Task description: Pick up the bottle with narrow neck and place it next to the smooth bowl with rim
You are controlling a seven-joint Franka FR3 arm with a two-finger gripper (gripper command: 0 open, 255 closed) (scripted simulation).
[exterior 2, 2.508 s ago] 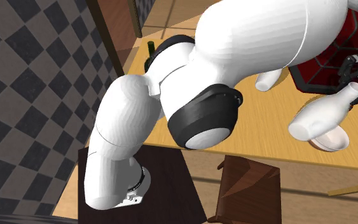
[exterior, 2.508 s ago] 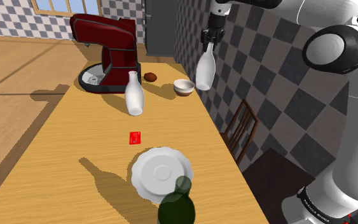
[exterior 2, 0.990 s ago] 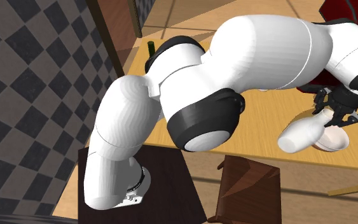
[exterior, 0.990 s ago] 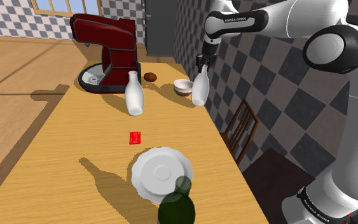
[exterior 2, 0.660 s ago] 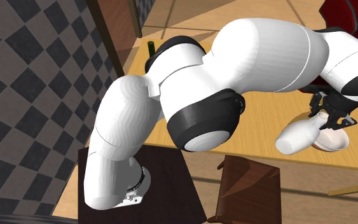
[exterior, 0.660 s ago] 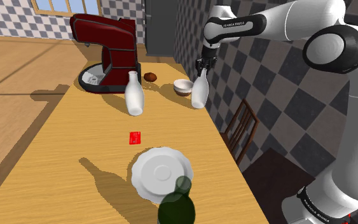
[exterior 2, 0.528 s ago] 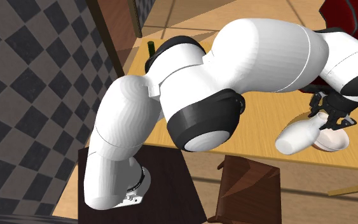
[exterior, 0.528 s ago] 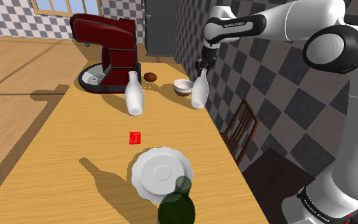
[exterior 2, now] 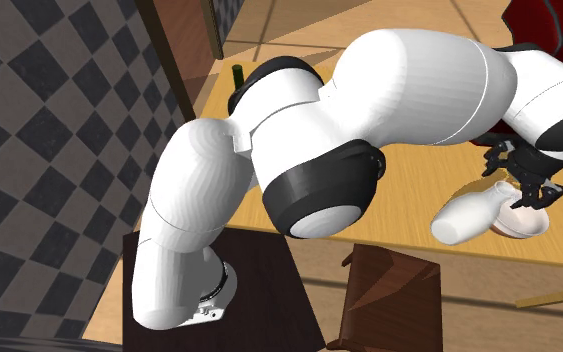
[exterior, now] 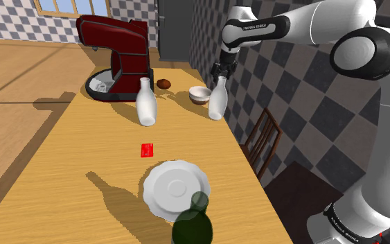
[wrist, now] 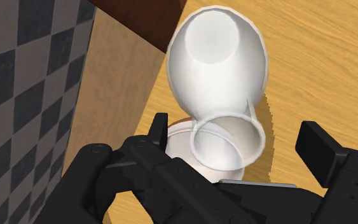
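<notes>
Placement appears all but done in the shoulder view: the white bottle (exterior: 216,102) stands upright on the wooden table (exterior: 82,166), just beside the small white bowl (exterior: 199,95) at the edge nearest the checkered wall (exterior: 255,83), with the black gripper (exterior: 219,75) poised around its neck. In the second exterior view, the bottle's pale, rounded body rests on the tabletop next to the bowl, and the gripper sits splayed over the bottle's top. In the wrist view, the jaws are spread. The two fingers (wrist: 160,130) flank the flared mouth without touching it, so nothing is being pinched. The bottle is plain glossy white, with a bulbous body tapering to a slim neck and a thin, flared lip. It looks rigid and smooth, so it is probably slippery and could break if knocked over. The broad base should keep it steady. The neck just under the lip seems the natural place to grip it, since the flare would catch on closed fingers.
</notes>
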